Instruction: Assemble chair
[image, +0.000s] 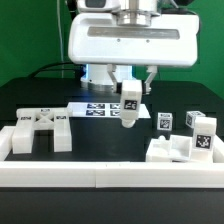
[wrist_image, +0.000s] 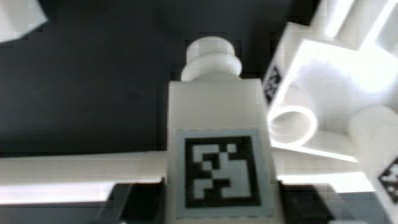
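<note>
In the exterior view my gripper (image: 130, 92) hangs over the middle of the black table, shut on a white chair post (image: 129, 105) that carries a marker tag and points down, clear of the table. The wrist view shows the post (wrist_image: 217, 120) between my fingers (wrist_image: 139, 203), its tag facing the camera and its rounded peg end (wrist_image: 214, 55) away from me. A white chair piece with crossed bars (image: 40, 130) lies at the exterior view's left. More white chair blocks with tags (image: 185, 140) stand at the exterior view's right, close beside the post (wrist_image: 329, 90).
The marker board (image: 100, 108) lies flat behind the held post. A long low white border rail (image: 110, 175) runs along the front of the table, seen in the wrist view as a white strip (wrist_image: 71, 165). The robot's white base (image: 130, 40) stands behind.
</note>
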